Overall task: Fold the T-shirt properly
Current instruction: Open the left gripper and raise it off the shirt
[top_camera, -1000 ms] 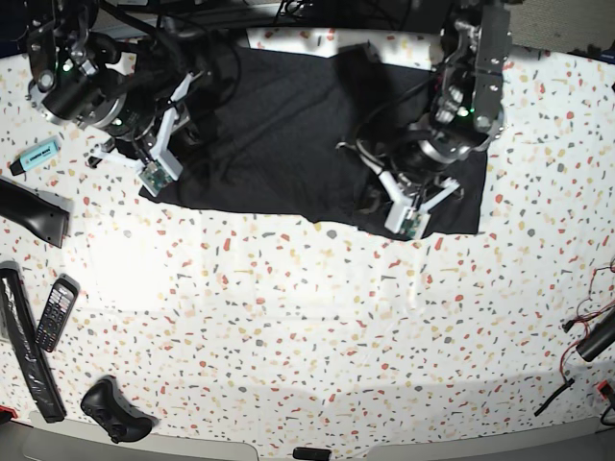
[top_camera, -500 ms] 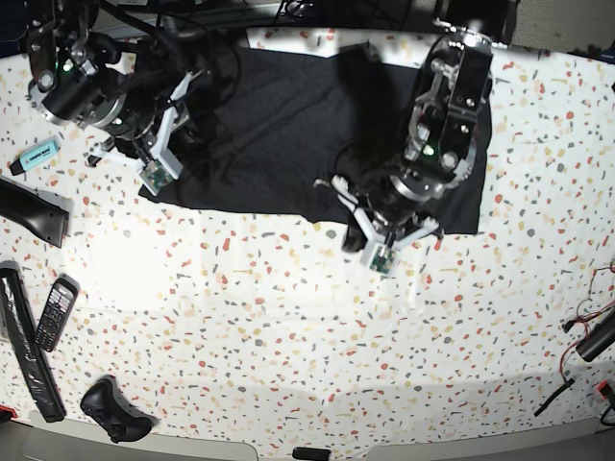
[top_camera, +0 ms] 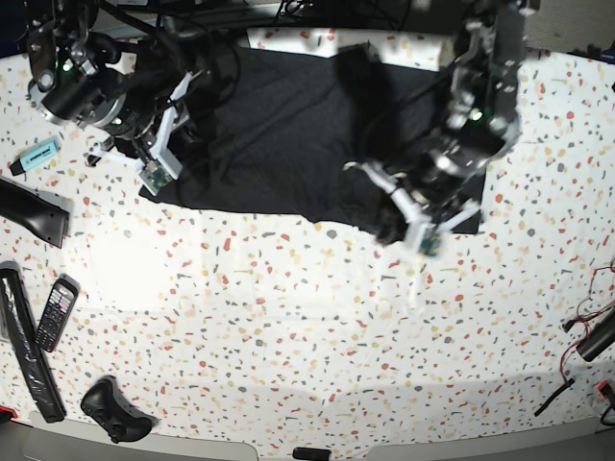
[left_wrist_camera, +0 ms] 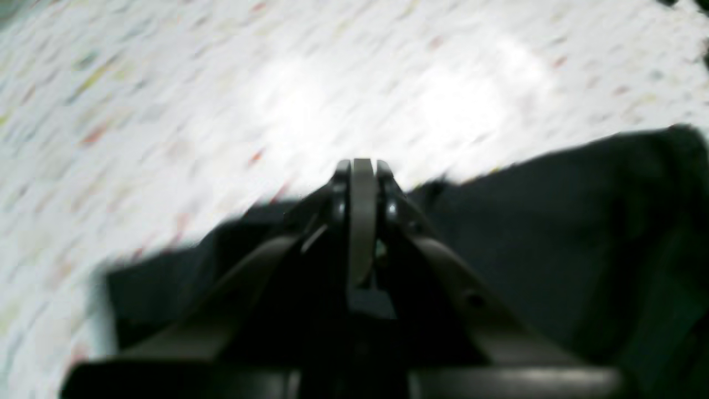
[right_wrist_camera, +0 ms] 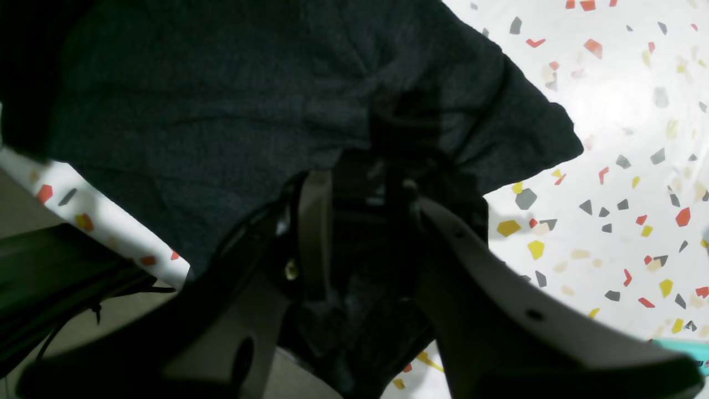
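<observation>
Since earlier, left gripper [top_camera: 408, 230] got swung back — fingers pressed together; large black cotton T-shirt [top_camera: 279, 125] lying below the empty, part-open right gripper [right_wrist_camera: 360, 183].

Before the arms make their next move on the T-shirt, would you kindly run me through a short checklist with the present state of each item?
1. Left gripper shut: ok, its fingers meet at the tip.
2. Left gripper holding cloth: cannot tell; the wrist view is blurred and no fabric shows between the fingers.
3. Right gripper on the T-shirt: not ok, its parted fingers are empty above the black cloth near the shirt's corner.
4. T-shirt lying flat on the table: not ok, its near edge is rumpled by the left arm.
5. Loose items out of the fold's way: ok, the phone and controller lie apart from the shirt.
</observation>
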You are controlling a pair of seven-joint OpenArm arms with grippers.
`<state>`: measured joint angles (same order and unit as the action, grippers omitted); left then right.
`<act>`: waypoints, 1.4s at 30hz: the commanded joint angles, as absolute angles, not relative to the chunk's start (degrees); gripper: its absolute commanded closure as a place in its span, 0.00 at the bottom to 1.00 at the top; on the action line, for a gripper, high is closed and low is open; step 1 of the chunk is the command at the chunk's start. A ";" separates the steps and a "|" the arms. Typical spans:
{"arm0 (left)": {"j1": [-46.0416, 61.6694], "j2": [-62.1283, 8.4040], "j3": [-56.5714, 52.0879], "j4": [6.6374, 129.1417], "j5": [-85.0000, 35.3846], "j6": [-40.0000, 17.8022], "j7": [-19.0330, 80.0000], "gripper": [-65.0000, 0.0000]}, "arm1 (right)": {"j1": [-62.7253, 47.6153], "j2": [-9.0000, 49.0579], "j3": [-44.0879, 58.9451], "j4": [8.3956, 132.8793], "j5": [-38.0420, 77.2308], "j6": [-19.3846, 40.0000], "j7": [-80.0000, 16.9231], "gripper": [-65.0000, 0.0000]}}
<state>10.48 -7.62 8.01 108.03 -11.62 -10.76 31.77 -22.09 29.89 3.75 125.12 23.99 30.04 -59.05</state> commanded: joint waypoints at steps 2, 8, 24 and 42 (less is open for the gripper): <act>13.93 -8.73 6.09 110.28 -12.49 -11.09 30.37 1.00 | -21.78 30.59 4.12 125.97 24.73 30.20 -58.08 0.75; 23.14 -8.40 5.15 110.21 -12.23 -11.18 30.20 1.00 | -21.78 30.57 4.12 125.97 29.41 30.22 -58.08 0.75; 25.54 -6.39 22.65 101.06 -8.97 -12.32 35.16 1.00 | -21.76 30.33 4.19 125.97 23.99 30.20 -58.57 0.75; 25.43 -6.85 18.17 119.24 -4.47 -16.71 38.15 0.75 | -23.90 30.33 16.36 125.97 26.72 29.78 -62.61 0.54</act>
<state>25.21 -6.87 18.11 118.19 -4.19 -16.71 39.57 -24.10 29.67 16.05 125.12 26.33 29.98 -63.24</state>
